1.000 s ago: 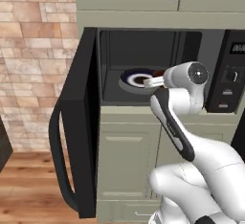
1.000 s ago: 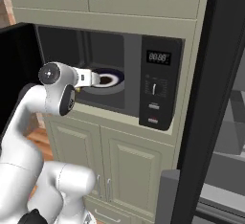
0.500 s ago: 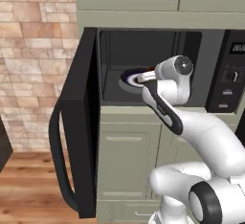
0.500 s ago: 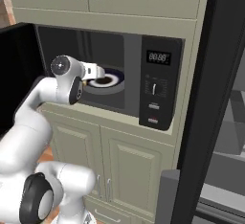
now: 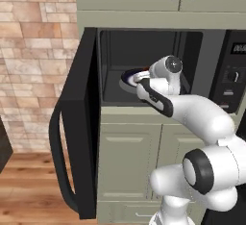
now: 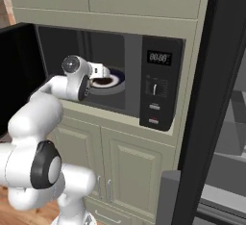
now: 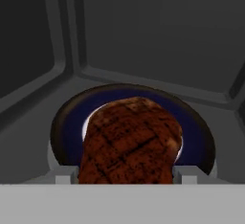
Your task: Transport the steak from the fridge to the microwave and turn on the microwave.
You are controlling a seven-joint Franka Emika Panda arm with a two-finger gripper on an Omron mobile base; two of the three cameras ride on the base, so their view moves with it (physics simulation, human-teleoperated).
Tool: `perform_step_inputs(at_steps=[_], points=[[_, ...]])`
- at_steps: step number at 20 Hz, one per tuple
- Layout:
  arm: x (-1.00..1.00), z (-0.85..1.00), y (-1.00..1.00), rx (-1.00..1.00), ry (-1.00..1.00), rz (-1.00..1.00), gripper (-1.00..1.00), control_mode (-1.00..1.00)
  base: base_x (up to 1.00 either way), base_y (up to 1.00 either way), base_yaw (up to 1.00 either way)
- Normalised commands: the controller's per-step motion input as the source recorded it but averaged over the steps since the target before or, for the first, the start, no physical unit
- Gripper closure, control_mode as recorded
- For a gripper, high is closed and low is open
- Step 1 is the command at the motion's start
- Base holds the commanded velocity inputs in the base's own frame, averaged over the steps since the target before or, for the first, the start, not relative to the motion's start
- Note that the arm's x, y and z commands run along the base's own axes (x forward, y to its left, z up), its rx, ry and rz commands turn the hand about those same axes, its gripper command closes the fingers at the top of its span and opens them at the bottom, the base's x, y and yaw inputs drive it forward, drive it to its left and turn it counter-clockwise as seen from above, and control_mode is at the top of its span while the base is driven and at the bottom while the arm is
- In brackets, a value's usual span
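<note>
Drop-off step: end effector (image 7: 125, 177), jaws wide around the steak (image 7: 130, 141), sits over the microwave (image 6: 144, 82) plate (image 7: 67, 122), so next it should let go.

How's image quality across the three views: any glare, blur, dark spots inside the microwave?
Left base view: even flat lighting, no glare; the microwave cavity is dim and its open door is plain black. Right base view: display digits soft, not readable; the plate shows clearly. Hand view: the steak fills the foreground, grill marks slightly soft; cavity walls dark grey, no highlights.
</note>
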Motion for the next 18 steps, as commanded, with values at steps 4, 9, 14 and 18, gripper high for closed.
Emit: perform_step_inputs(at_steps=[4,9,14,18], points=[[0.34,-0.03,0.00,0.00,0.01,0.00,1.00,-1.00,0.00,0.00,0.00],[0.23,-0.10,0.00,0.00,0.01,0.00,1.00,-1.00,0.00,0.00,0.00],[0.09,-0.22,0.00,0.00,0.02,0.00,1.00,-1.00,0.00,0.00,0.00],[0.02,-0.20,0.00,0.00,0.01,0.00,1.00,-1.00,0.00,0.00,0.00]])
